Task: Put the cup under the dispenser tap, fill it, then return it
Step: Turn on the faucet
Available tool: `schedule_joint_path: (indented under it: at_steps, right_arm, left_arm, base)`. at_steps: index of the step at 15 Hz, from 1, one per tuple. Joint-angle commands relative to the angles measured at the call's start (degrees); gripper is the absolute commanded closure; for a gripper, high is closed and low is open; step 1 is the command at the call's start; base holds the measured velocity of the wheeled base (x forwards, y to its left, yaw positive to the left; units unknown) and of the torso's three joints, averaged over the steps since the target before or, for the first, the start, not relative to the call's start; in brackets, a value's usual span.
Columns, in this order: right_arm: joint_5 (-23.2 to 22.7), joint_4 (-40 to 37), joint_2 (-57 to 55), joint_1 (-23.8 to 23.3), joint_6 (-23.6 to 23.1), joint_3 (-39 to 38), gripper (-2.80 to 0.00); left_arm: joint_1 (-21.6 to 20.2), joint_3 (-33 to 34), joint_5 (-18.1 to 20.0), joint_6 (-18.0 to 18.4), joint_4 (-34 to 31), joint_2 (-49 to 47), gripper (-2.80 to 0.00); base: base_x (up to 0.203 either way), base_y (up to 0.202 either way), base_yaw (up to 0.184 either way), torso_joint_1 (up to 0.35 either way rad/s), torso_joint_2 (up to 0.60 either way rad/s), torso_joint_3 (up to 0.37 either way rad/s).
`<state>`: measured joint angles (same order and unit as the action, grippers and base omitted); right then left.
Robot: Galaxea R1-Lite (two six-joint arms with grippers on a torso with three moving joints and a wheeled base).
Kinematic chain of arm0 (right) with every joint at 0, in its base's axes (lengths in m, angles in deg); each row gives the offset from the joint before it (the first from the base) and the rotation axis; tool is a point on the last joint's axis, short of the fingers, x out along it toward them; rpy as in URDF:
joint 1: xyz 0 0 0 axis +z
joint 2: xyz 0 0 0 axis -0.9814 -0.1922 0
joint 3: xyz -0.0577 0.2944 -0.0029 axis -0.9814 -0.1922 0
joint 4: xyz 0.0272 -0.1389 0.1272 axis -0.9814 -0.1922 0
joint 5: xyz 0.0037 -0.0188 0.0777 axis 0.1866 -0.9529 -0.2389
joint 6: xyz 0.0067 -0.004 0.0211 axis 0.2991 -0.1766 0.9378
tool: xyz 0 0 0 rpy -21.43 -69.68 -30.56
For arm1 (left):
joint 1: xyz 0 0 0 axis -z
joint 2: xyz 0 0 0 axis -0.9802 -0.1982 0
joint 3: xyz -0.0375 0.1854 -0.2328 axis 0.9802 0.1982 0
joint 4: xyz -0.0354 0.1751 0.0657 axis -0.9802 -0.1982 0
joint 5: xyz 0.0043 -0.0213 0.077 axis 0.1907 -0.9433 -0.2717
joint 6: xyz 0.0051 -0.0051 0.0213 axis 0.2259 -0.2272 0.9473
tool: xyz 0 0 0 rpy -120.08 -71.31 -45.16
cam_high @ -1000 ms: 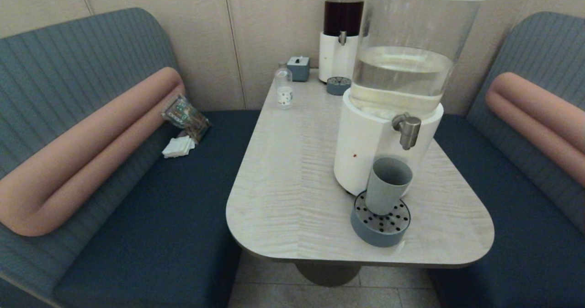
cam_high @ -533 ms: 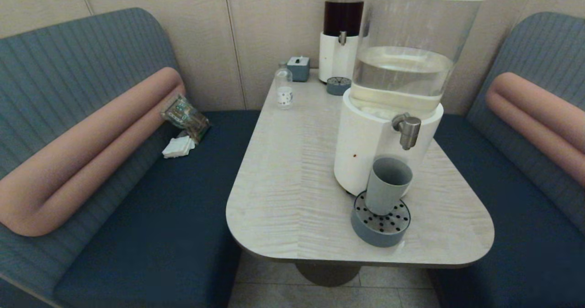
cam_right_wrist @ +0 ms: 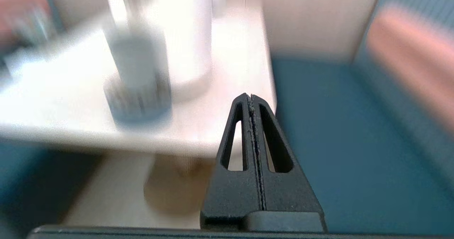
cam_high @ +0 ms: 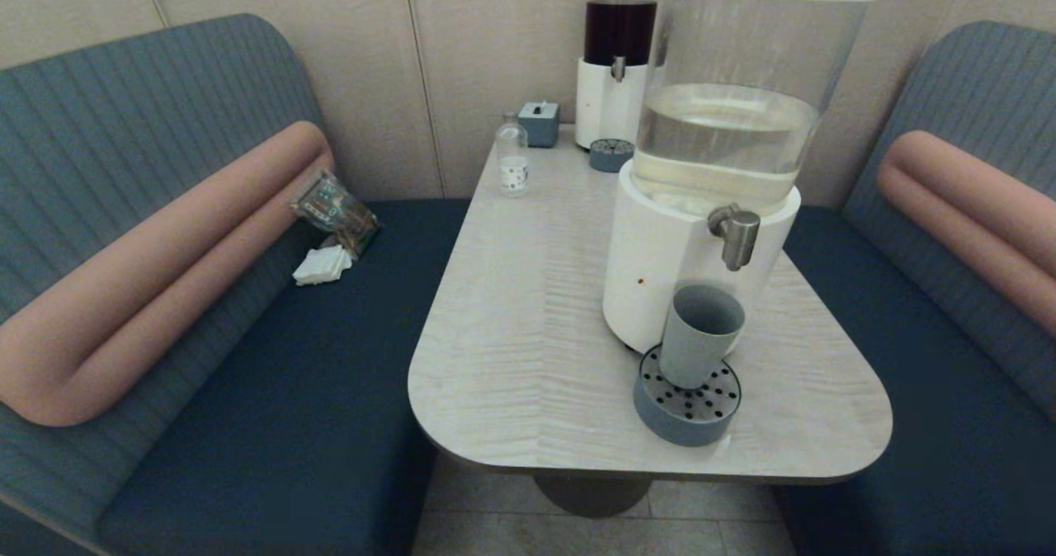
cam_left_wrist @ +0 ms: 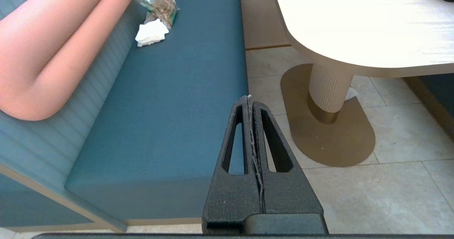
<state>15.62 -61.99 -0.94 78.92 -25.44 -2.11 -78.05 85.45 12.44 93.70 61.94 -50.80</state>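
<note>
The grey-blue cup (cam_high: 698,333) stands upright on a round perforated drip tray (cam_high: 687,401), just below and slightly left of the brushed-steel dispenser tap (cam_high: 737,236). The tap sticks out of the white base of the big clear-tank dispenser (cam_high: 718,168) holding pale liquid. Neither arm shows in the head view. My left gripper (cam_left_wrist: 249,99) is shut and empty, hanging low over the left bench edge and floor. My right gripper (cam_right_wrist: 250,96) is shut and empty, off the table's near right corner, with the cup (cam_right_wrist: 136,63) ahead and to its left.
A wooden table (cam_high: 528,308) carries a dark-liquid dispenser (cam_high: 615,53), a small clear bottle (cam_high: 512,158), a grey tissue box (cam_high: 539,122) and a second drip tray (cam_high: 610,154) at the back. Blue benches flank it; a snack bag (cam_high: 334,208) and napkins (cam_high: 322,265) lie on the left bench.
</note>
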Motion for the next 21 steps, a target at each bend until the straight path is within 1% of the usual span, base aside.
schedule_joint_path:
  at_steps: [1,2,5,7,9,11,12,13,15,16,17,18,20,21]
  right_arm:
    - [-0.68,-5.51,-3.49,-0.08,0.26,15.70,0.00]
    - [-1.36,-7.86,-7.67,-0.21,0.59,22.93,0.00]
    - [-2.50,-11.59,-27.68,-0.24,1.16,37.45,0.00]
    - [-2.99,-15.99,-41.78,-0.11,1.20,47.93,0.00]
    - [-2.79,-26.14,-55.84,1.07,1.36,60.09,0.00]
    - [-1.04,-37.59,-67.26,2.73,1.52,70.18,0.00]
    - [1.74,-42.64,-71.90,4.88,1.55,74.08,0.00]
    - [7.43,-46.23,-75.44,8.91,1.54,76.52,0.00]
    - [20.37,-48.89,-79.56,17.75,1.32,78.40,0.00]
    - [24.63,-49.37,-81.69,21.29,1.26,79.13,0.00]
    - [26.33,-49.29,-83.47,22.89,1.19,80.71,0.00]
    - [26.84,-48.48,-84.90,23.68,1.15,82.69,0.00]
    - [26.49,-46.37,-88.33,24.11,1.41,85.34,0.00]
    - [25.35,-44.75,-90.04,24.12,1.60,86.35,0.00]
  left_arm:
    - [0.00,-0.01,0.01,0.06,-0.01,-0.02,0.00]
    - [0.00,-0.01,0.01,0.08,-0.01,-0.02,0.00]
    - [0.00,-0.01,0.01,0.01,-0.01,-0.02,0.00]
    - [0.00,-0.01,0.01,0.08,-0.01,-0.02,0.00]
    - [0.00,-0.01,0.01,0.09,-0.01,-0.02,0.00]
    - [0.00,-0.01,0.01,0.09,-0.01,-0.02,0.00]
    - [0.00,-0.01,0.01,0.05,-0.01,-0.02,0.00]
    - [0.00,-0.01,0.01,0.01,-0.01,-0.02,0.00]
    - [0.06,-0.01,0.01,0.01,-0.01,-0.11,0.00]
    - [0.00,-0.01,0.01,0.09,-0.01,-0.02,0.00]
    - [0.00,-0.01,0.01,0.01,-0.01,-0.02,0.00]
    - [0.00,-0.01,0.01,0.01,-0.01,-0.11,0.00]
    - [0.00,-0.01,0.01,0.01,-0.01,-0.03,0.00]
    - [0.00,-0.01,0.01,0.01,-0.01,-0.02,0.00]
  base:
    - [0.000,0.000,0.000,0.000,0.00,0.000]
    - [0.000,0.000,0.000,0.000,0.00,0.000]
    - [0.000,0.000,0.000,0.000,0.00,0.000]
    - [0.000,0.000,0.000,0.000,0.00,0.000]
    - [0.000,0.000,0.000,0.000,0.00,0.000]
    - [0.000,0.000,0.000,0.000,0.00,0.000]
    - [0.000,0.000,0.000,0.000,0.00,0.000]
    - [0.000,0.000,0.000,0.000,0.00,0.000]
    - [0.000,0.000,0.000,0.000,0.00,0.000]
    - [0.000,0.000,0.000,0.000,0.00,0.000]
    - [0.000,0.000,0.000,0.000,0.00,0.000]
    - [0.000,0.000,0.000,0.000,0.00,0.000]
    - [0.000,0.000,0.000,0.000,0.00,0.000]
    - [0.000,0.000,0.000,0.000,0.00,0.000]
